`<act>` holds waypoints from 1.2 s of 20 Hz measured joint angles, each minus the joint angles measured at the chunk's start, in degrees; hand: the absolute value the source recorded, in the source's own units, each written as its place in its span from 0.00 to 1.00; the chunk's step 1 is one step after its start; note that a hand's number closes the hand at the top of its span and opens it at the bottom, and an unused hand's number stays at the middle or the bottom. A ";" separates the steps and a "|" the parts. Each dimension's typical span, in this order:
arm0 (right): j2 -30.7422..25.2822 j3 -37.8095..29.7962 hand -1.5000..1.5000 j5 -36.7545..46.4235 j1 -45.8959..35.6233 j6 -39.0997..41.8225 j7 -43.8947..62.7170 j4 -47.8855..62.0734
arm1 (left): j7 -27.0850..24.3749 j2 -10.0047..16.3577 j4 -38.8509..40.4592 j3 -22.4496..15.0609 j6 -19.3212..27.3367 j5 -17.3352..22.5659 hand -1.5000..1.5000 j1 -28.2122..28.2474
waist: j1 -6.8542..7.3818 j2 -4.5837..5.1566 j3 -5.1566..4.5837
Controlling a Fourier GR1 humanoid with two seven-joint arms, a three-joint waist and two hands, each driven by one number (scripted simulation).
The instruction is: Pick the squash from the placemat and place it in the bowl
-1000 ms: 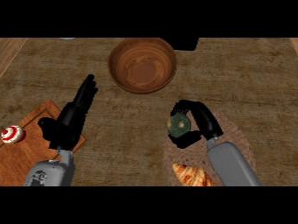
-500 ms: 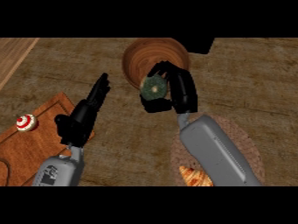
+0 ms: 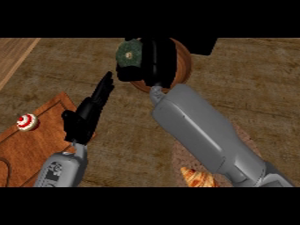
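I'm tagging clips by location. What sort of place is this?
Most likely a kitchen counter: a wooden bowl, a wooden cutting board and a croissant sit on the brown worktop, and the right hand holds a green squash.

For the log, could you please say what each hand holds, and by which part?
The right hand curls round the squash at its side; left hand holds nothing.

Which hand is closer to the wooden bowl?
The right. The right hand hangs over the bowl's left rim, curled round the squash; the left hand is off to the bowl's lower left.
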 measured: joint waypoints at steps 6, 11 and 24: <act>-0.12 1.60 1.00 3.51 -14.24 0.86 14.48 7.65 | 0.17 -0.21 0.91 0.21 0.31 -0.26 0.50 -1.29 | 0.06 0.32 0.02; -0.19 2.64 1.00 4.53 -24.25 2.54 23.58 14.66 | -0.35 -0.11 1.35 0.61 0.41 -0.17 0.50 -1.77 | -0.21 0.88 0.09; -0.24 8.60 1.00 3.95 -31.94 8.70 28.79 32.54 | -0.90 0.50 1.53 2.03 0.96 0.31 0.50 -2.35 | -2.05 1.70 0.27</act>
